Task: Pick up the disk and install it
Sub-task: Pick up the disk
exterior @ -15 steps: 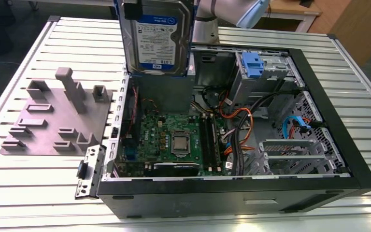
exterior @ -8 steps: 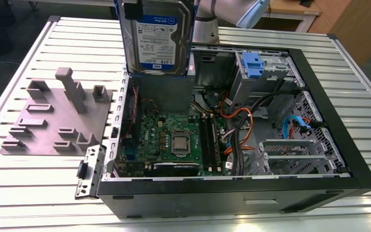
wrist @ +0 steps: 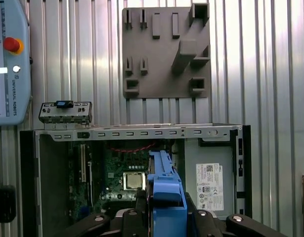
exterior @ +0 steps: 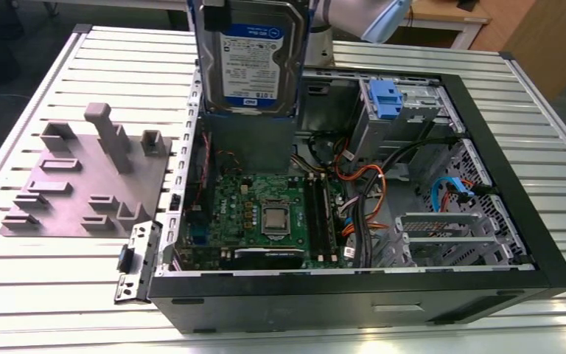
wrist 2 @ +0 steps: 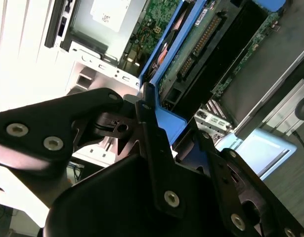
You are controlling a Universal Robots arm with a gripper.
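ROBOT ARM HOLDS DRIVE OVER OPEN PC: The gripper (wrist 2: 174, 118) holds the disk (exterior: 250, 55) on edge above an open computer case (exterior: 362, 295) that lies on a slatted metal table (exterior: 57, 310). Its black fingers (wrist 2: 154, 148) are drawn in narrow on the drive's blue carrier frame (wrist: 164, 187), one on each side, as both wrist views show. The second wrist view also catches the drive's underside and its circuit board (wrist 2: 201, 47).

In the exterior view the drive stands upright with its white-and-blue label toward the camera. It hangs over the far end of the chassis, to the exterior view's left of a blue drive-bay latch (exterior: 385, 99).

Below the drive lies the green motherboard (exterior: 253, 203) with its bare processor (exterior: 275, 218). A grey power supply (wrist: 211, 155) sits just beside the board. A tangle of cables (exterior: 362, 184) runs between the board and the drive bays.

Outside the case, a small metal bracket (wrist: 65, 111) lies on the table just beside the chassis wall. Farther off rests a grey fixture plate (wrist: 161, 74) with upright posts, apart from the case. Near the bracket is a teach pendant (wrist: 11, 84) with a red stop button (wrist: 12, 44).
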